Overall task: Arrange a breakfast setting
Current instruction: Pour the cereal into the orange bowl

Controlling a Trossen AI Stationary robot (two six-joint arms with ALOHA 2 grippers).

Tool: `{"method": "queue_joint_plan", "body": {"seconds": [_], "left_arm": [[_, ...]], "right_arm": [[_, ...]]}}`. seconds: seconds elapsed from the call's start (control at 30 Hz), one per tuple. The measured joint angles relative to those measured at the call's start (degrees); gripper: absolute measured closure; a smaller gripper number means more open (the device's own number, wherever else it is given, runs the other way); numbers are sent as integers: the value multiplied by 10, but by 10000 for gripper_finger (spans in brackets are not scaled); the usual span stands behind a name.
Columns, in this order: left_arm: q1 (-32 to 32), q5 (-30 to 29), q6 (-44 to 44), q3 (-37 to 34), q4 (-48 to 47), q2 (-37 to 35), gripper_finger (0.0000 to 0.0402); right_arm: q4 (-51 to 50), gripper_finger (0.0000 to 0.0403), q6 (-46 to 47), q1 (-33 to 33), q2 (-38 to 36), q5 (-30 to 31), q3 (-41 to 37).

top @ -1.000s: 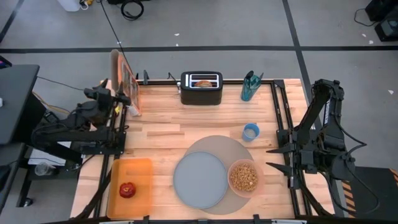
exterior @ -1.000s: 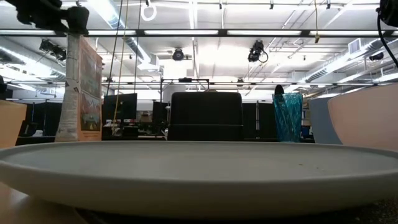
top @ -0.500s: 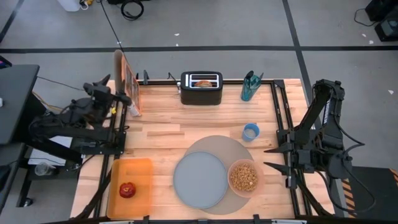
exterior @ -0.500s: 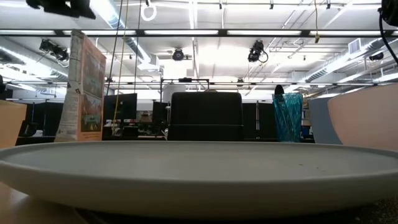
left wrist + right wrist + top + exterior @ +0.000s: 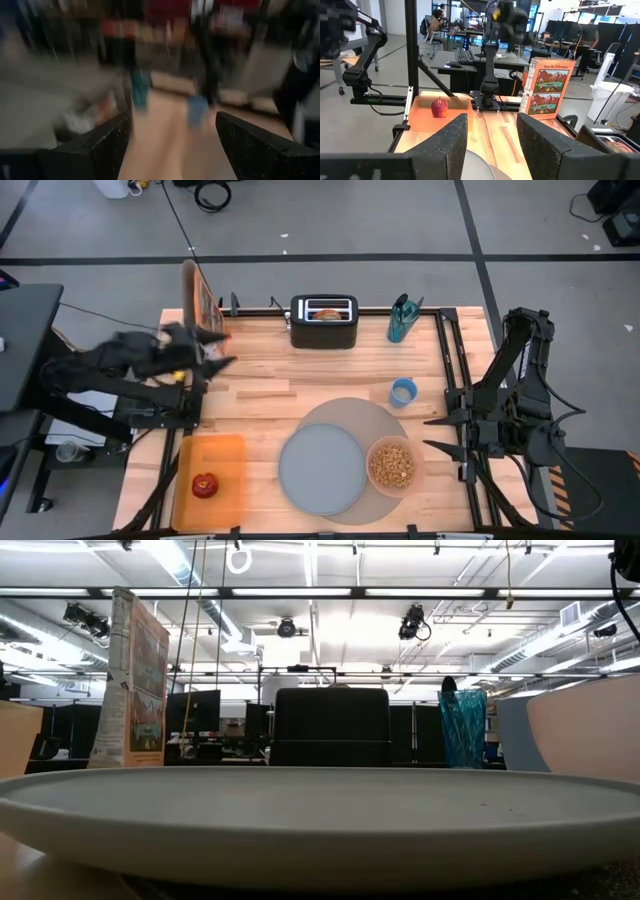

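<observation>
The round grey mat (image 5: 372, 416) lies at the table's near middle. On it are the grey-blue plate (image 5: 322, 470) and the pink bowl (image 5: 392, 466) of brown cereal. The bagel (image 5: 326, 313) sticks out of the black toaster (image 5: 324, 322) at the far edge. The red apple (image 5: 204, 485) lies on the orange tray (image 5: 224, 452) at the near left. A dark spoon-like utensil shows in the teal glass. My left gripper (image 5: 222, 348) is open and empty above the table's far left, beside the upright cereal box (image 5: 200, 305). My right gripper (image 5: 436, 433) is open and empty at the right edge, right of the bowl.
A small blue cup (image 5: 402, 392) stands right of the middle. A teal glass (image 5: 402, 318) stands at the far right beside the toaster. The cereal box stands on its base at the far left corner. Bare wood lies between the toaster and the mat.
My left gripper has risen from the top of the cereal box and swung toward the table's right and near side, turning as it goes. The box stays standing upright. My right arm has kept still.
</observation>
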Motion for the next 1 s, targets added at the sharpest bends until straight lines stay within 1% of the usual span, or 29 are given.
{"method": "queue_joint_plan", "body": {"seconds": [0.03,0.1,0.3,0.37,0.5,0.6,0.77,1.0], "left_arm": [[0,9,-36,-5,-30,10,102],[0,6,-104,-30,-57,28,102],[6,-72,-273,-131,-72,71,102],[11,-88,-315,-152,-106,85,102],[27,-139,-393,-173,-192,109,102],[37,-151,-408,-177,-205,119,102],[56,-162,-397,-177,-228,134,102],[102,-150,-397,-177,-269,157,102]], "right_arm": [[0,224,0,0,0,0,0],[-1,224,-1,0,0,0,0],[-1,224,-1,0,0,0,0],[0,224,0,0,0,0,0],[1,224,-2,0,0,0,0],[4,224,-2,0,0,0,0],[8,224,-9,0,0,0,0],[23,224,-26,0,0,0,0]]}}
